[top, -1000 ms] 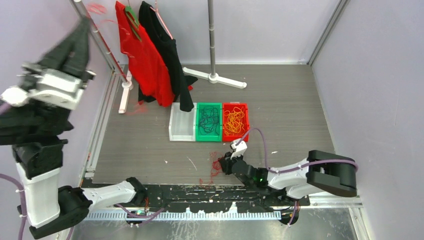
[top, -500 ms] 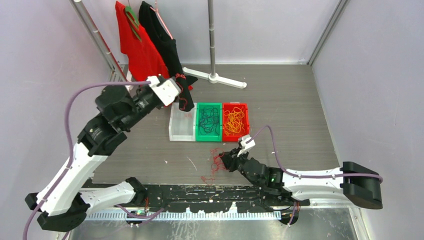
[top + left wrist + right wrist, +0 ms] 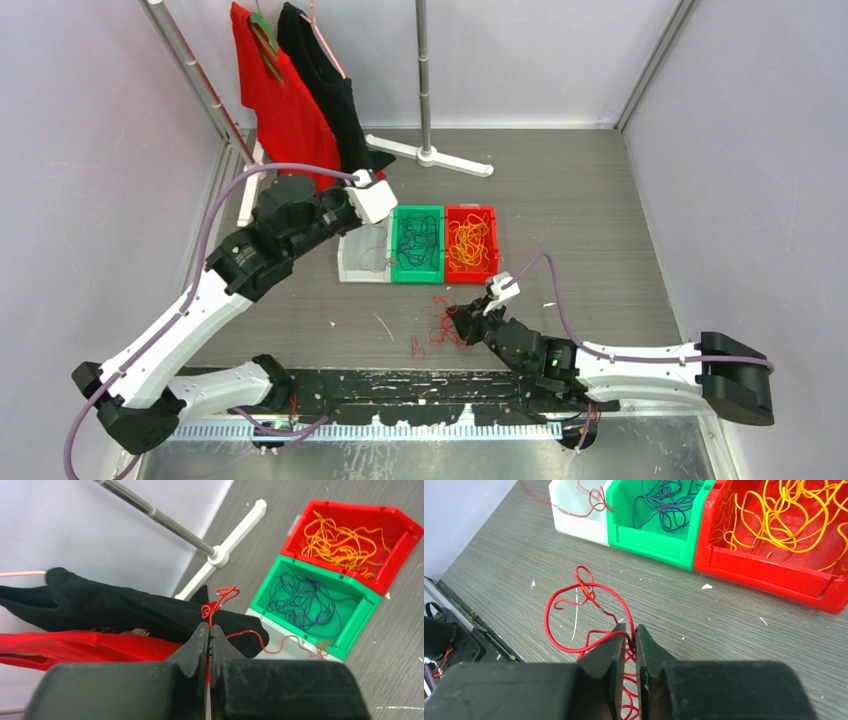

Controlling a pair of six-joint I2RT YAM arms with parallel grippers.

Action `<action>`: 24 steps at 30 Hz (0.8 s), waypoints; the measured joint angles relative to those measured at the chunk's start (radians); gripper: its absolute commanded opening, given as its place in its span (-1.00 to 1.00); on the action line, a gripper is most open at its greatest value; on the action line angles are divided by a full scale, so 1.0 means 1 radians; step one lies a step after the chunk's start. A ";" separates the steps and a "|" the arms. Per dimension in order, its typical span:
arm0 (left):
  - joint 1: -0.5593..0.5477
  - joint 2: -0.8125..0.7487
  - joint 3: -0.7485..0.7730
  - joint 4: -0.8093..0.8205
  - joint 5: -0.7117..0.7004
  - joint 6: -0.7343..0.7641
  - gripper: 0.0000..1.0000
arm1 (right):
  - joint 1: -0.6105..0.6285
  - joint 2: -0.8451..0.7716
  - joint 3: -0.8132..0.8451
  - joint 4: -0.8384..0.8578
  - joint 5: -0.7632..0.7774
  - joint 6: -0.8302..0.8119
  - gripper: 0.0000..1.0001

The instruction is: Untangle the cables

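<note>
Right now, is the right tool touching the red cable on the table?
Touching. The right wrist view shows the red cable running into the narrow gap between the fingers of the right tool, pinched there.

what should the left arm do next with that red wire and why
Probably lower the left gripper and open it. It is shut on a red wire whose tail already trails into the white bin, while the green bin and red bin hold other colours.

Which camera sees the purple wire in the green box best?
Left wrist: the whole purple wire shows, big, inside the green box. Right wrist cuts its top off; the top view shows it tiny.
</note>
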 measured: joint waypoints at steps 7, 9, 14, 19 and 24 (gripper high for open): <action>0.029 0.040 -0.068 0.022 -0.015 0.071 -1.00 | 0.000 -0.034 -0.023 -0.009 0.011 0.002 -0.66; 0.047 0.062 -0.072 0.037 -0.022 0.095 -1.00 | 0.000 -0.042 -0.027 -0.012 0.012 0.003 -0.67; 0.093 0.121 -0.076 0.083 -0.036 0.169 -1.00 | 0.000 -0.058 -0.037 -0.019 0.020 0.006 -0.67; 0.148 0.173 -0.069 0.115 -0.036 0.223 -1.00 | 0.000 -0.064 -0.042 -0.026 0.022 0.010 -0.68; 0.195 0.214 -0.058 0.140 -0.032 0.266 -1.00 | 0.000 -0.064 -0.044 -0.031 0.024 0.011 -0.70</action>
